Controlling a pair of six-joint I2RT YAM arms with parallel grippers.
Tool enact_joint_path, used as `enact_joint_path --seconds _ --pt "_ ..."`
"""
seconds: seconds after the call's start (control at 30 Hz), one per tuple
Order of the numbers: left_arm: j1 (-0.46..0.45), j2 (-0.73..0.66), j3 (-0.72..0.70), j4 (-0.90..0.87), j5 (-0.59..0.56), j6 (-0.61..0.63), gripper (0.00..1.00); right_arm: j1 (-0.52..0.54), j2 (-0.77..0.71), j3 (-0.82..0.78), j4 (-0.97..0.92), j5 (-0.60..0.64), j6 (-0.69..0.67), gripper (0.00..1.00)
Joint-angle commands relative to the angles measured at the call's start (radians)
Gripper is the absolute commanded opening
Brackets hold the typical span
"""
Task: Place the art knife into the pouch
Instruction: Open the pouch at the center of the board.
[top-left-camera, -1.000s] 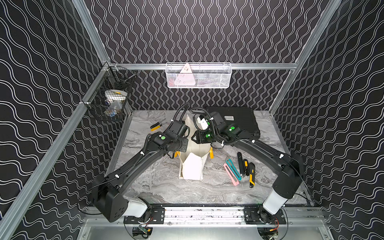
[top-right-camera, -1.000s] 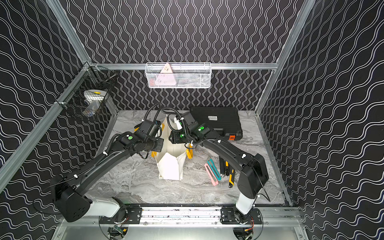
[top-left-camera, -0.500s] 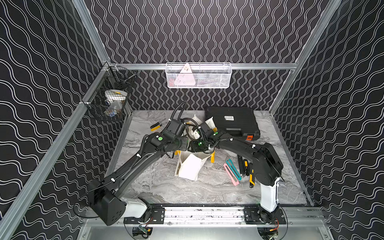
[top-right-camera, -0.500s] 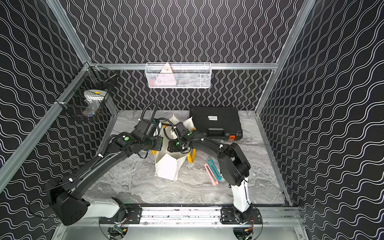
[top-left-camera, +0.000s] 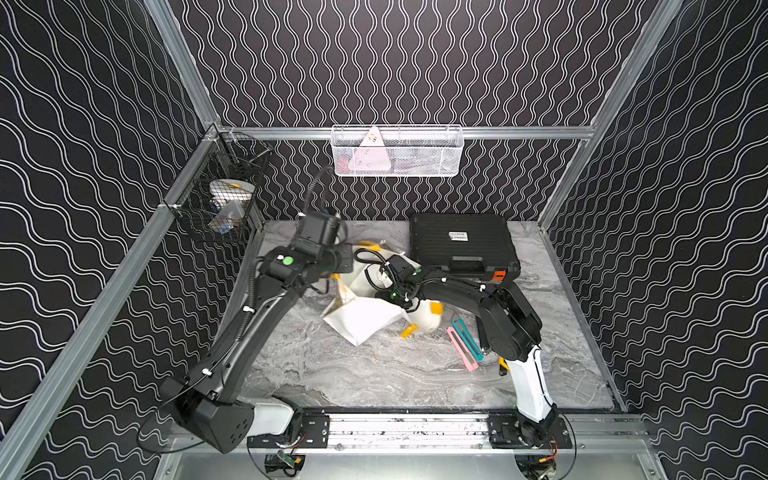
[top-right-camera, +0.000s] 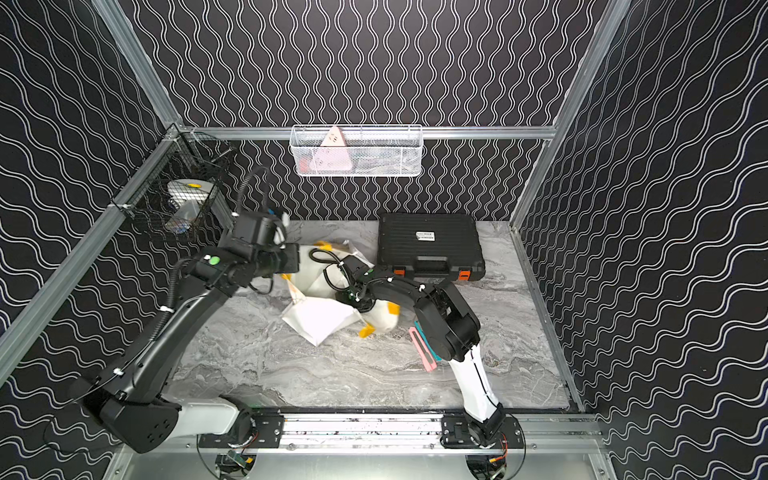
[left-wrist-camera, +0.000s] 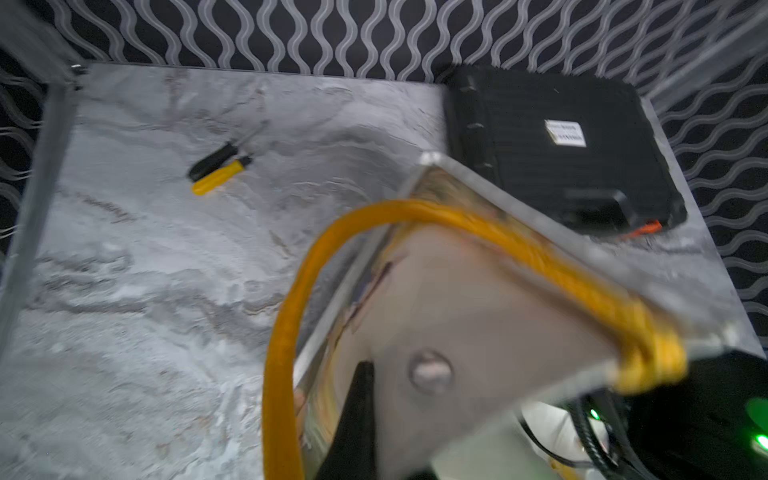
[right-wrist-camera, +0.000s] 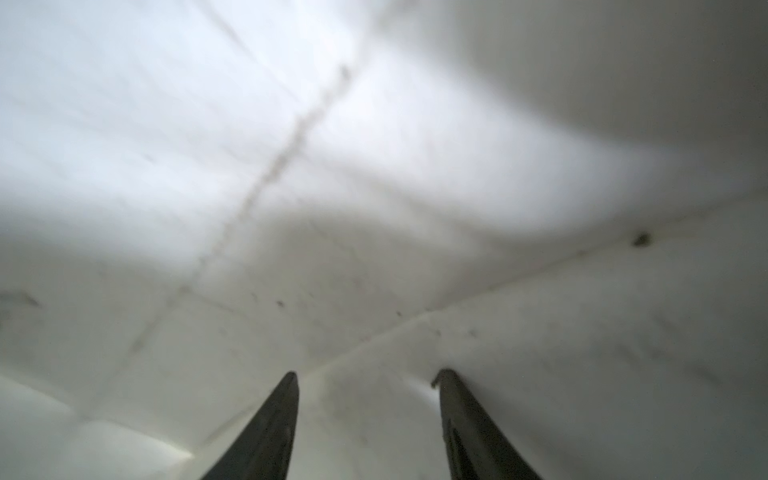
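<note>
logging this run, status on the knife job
Left fingers shut on pouch rim. Right fingers open, empty, inside pouch. Pink knife, teal knife on table; no knife seen inside.

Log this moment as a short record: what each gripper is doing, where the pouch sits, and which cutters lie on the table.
left gripper: jaws shut on the pouch near its yellow handle
right gripper: jaws apart, empty, reaching inside the pouch
pouch position: on the marble table, in front of the black case
pouch interior: only white lining shows in the right wrist view
loose cutters: pink cutter and teal cutter, side by side by the right arm
</note>
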Motion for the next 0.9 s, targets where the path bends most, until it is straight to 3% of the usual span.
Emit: enact_joint_path --seconds 0.0,0.23,0.4,0.63,0.87 --pt "0.105 -0.039 0.054 0.005 -0.026 0.049 0.00 -0.009 0.022 0.016 -0.236 0.185 -0.031 0.56" --pt "0.203 -0.006 0.078 -0.018 0.062 0.083 0.00 -0.041 0.017 -0.012 -0.295 0.180 -0.079 0.56" --pt "0.203 -0.019 -0.087 0.072 0.152 0.043 0.00 -0.038 -0.019 -0.005 -0.304 0.132 -0.112 0.57" --pt "0.158 -0.079 -0.329 0.205 0.224 -0.045 0.00 -0.009 -0.092 0.011 -0.319 0.037 -0.205 0.61" --pt "0.093 -0.061 -0.397 0.307 0.255 -0.129 0.00 0.057 -0.079 0.127 -0.351 0.012 -0.231 0.62"
